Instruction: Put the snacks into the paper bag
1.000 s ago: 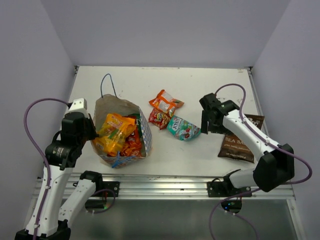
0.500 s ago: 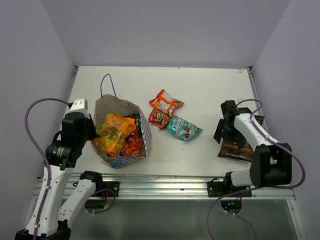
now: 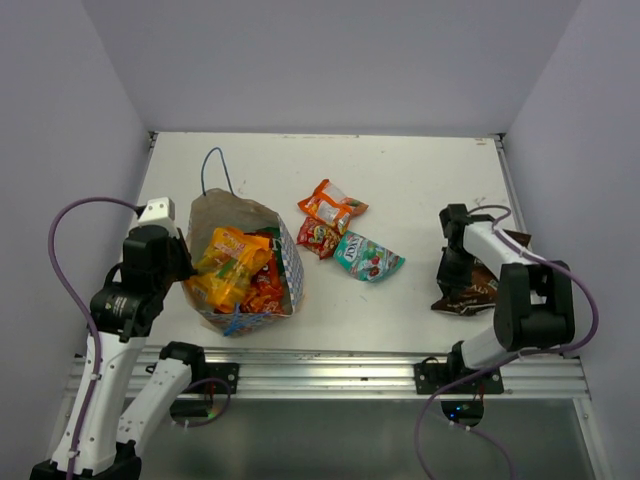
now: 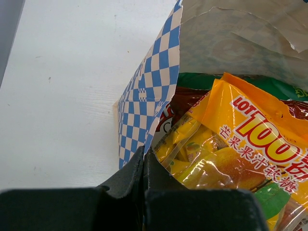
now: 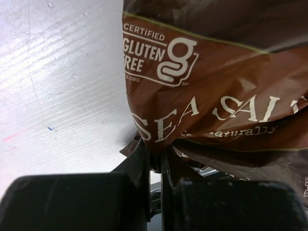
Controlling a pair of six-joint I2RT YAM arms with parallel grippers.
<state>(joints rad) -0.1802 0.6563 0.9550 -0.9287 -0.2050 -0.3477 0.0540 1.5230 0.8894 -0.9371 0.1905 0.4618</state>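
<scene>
The blue-and-white checked paper bag point(image 3: 215, 212) stands open at the left, stuffed with yellow and red snacks point(image 3: 232, 262). My left gripper point(image 3: 184, 262) is shut on the bag's left rim point(image 4: 147, 139), right beside a yellow mango packet point(image 4: 231, 149). In the middle of the table lie an orange packet point(image 3: 331, 205), a small red one point(image 3: 318, 237) and a teal one point(image 3: 365, 257). At the right my right gripper point(image 3: 455, 272) is shut on the crumpled edge of the dark brown sea-salt packet point(image 3: 470, 290), its fold pinched between the jaws point(image 5: 192, 96).
A blue string handle point(image 3: 215, 165) of the bag lies on the table behind it. The metal rail point(image 3: 330, 365) runs along the near edge. Grey walls close in the table at left, right and back.
My right arm swung right and down from beside the teal packet to the brown packet, then closed on its edge, crumpling it. The left arm held still.
</scene>
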